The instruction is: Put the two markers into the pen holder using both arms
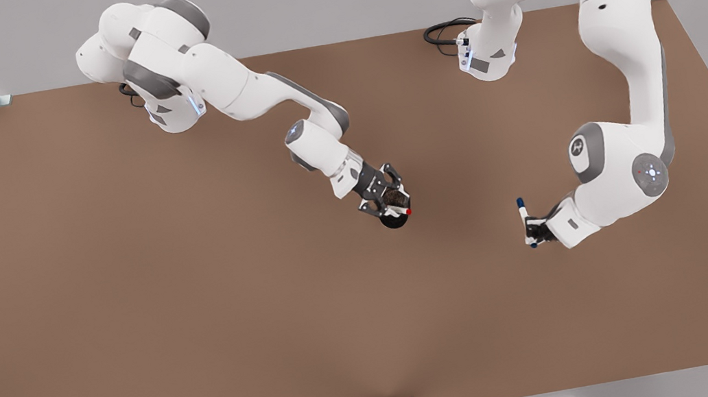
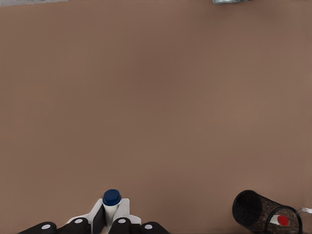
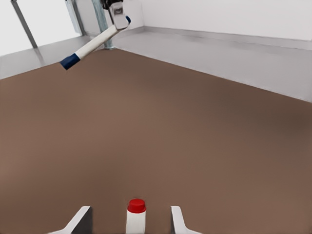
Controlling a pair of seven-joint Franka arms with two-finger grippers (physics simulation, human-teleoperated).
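Brown tabletop point(image 1: 136, 326): red marker point(image 3: 136, 214) in pen holder point(image 2: 261, 212), right claw point(image 1: 389, 199) spread wide; left claw point(image 1: 534, 231) clamps blue marker point(image 1: 525, 219), still to deliver.

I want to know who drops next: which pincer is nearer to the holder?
Right. The right pincer is open directly over the holder, the red marker between its fingers. The left pincer holds the blue marker far off.

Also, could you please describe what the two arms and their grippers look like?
The left arm and right arm are rounded white segments with grey joint covers; black cables loop at their bases. The left gripper, at the front view's right, and the right gripper, near the middle, are black with white-tipped jaws.
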